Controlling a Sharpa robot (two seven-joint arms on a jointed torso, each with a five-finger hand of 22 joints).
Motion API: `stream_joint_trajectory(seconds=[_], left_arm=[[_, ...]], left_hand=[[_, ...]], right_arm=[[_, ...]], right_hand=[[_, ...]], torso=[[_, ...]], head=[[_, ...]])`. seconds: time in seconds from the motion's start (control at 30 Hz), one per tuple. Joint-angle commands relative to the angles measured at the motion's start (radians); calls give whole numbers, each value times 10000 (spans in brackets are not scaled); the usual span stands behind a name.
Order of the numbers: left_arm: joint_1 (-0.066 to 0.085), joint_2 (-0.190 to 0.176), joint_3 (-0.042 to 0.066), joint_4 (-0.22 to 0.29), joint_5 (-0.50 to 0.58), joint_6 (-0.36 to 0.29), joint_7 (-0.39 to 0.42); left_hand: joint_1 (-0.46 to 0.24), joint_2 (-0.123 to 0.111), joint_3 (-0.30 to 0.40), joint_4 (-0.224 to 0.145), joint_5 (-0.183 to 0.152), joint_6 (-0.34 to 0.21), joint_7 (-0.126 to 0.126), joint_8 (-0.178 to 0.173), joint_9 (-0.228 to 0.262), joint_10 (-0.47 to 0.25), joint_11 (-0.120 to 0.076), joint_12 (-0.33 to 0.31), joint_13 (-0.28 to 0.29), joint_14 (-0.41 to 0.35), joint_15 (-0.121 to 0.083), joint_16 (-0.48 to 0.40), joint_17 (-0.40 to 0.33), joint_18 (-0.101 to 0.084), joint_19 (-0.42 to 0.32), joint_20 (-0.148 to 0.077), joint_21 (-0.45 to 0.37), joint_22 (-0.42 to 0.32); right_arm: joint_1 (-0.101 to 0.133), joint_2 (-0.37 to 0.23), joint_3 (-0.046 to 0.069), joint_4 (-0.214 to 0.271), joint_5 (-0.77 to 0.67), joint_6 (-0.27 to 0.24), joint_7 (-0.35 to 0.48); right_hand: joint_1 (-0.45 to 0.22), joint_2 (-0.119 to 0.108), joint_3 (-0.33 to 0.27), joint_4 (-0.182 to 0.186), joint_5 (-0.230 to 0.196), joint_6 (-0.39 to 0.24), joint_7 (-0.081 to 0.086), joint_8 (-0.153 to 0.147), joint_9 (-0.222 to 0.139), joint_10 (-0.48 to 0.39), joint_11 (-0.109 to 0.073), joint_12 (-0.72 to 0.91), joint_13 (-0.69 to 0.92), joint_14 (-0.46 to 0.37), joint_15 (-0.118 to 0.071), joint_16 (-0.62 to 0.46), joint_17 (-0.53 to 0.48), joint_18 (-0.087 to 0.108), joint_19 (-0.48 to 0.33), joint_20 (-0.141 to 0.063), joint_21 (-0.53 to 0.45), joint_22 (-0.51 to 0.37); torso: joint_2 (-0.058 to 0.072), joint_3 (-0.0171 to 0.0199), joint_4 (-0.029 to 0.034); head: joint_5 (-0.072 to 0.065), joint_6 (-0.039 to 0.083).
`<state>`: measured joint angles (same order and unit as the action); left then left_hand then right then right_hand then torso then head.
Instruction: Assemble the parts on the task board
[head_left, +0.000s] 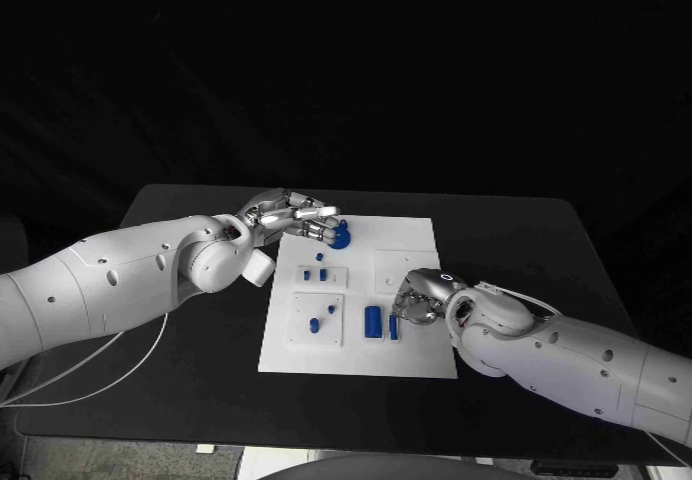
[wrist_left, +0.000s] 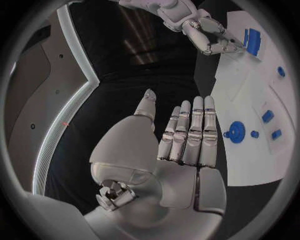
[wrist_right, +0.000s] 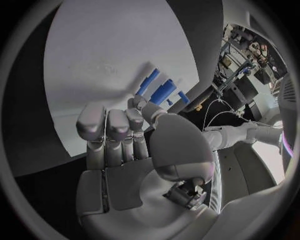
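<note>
Parts, small blue plastic pieces, lie scattered on the flat white task board (head_left: 411, 350) at the middle of the black table (head_left: 534, 230). They look light, stiff and smooth, so I judge they could slip; I would pinch each across its narrow sides. A round blue knobbed piece (head_left: 340, 238) stands near the board's far left corner, just beyond my left hand (head_left: 296, 218), whose fingers are straight and together, holding nothing. 2 blue bars (head_left: 381, 322) lie flat near the board's near edge, just beside my right hand (head_left: 420, 300), fingers curled; whether it touches them I cannot tell.
</note>
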<state>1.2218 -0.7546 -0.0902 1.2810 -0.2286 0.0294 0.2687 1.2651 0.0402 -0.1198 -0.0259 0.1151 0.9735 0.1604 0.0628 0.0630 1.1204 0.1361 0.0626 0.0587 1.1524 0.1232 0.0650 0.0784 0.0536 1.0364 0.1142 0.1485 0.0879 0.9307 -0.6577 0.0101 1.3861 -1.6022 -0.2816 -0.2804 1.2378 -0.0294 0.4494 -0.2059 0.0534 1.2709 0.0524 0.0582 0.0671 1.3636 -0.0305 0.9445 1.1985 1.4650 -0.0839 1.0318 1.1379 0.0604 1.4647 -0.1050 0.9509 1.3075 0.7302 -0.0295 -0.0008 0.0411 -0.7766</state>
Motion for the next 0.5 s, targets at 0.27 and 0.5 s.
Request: stream_joint_trajectory(seconds=[0.27,0.5], left_arm=[[4,31,5,-25,15,-56,144],[5,66,7,-210,232,-432,389]], left_hand=[[-4,95,-29,22,-46,-65,-5,22,10,-73,14,-16,14,28,21,-30,16,128,-20,-36,32,-15],[44,75,-26,-12,-31,-51,-11,27,12,-59,9,-14,14,37,18,-28,18,128,-21,-36,32,-17]], right_arm=[[-71,-183,-24,98,76,-847,178],[71,-550,322,385,2060,-1218,1054]], right_hand=[[25,-274,-232,372,-2,53,-73,54,3,-2,-58,-121,-23,-13,-34,-83,-80,-94,80,-14,-76,1194],[-370,-869,-624,1293,166,-668,62,48,-20,-124,20,-326,-139,-62,-27,-322,-260,-48,20,-20,-520,1095]], torso=[[-16,0,-18],[-71,-3,-67]], head=[[-11,69],[-99,355]])
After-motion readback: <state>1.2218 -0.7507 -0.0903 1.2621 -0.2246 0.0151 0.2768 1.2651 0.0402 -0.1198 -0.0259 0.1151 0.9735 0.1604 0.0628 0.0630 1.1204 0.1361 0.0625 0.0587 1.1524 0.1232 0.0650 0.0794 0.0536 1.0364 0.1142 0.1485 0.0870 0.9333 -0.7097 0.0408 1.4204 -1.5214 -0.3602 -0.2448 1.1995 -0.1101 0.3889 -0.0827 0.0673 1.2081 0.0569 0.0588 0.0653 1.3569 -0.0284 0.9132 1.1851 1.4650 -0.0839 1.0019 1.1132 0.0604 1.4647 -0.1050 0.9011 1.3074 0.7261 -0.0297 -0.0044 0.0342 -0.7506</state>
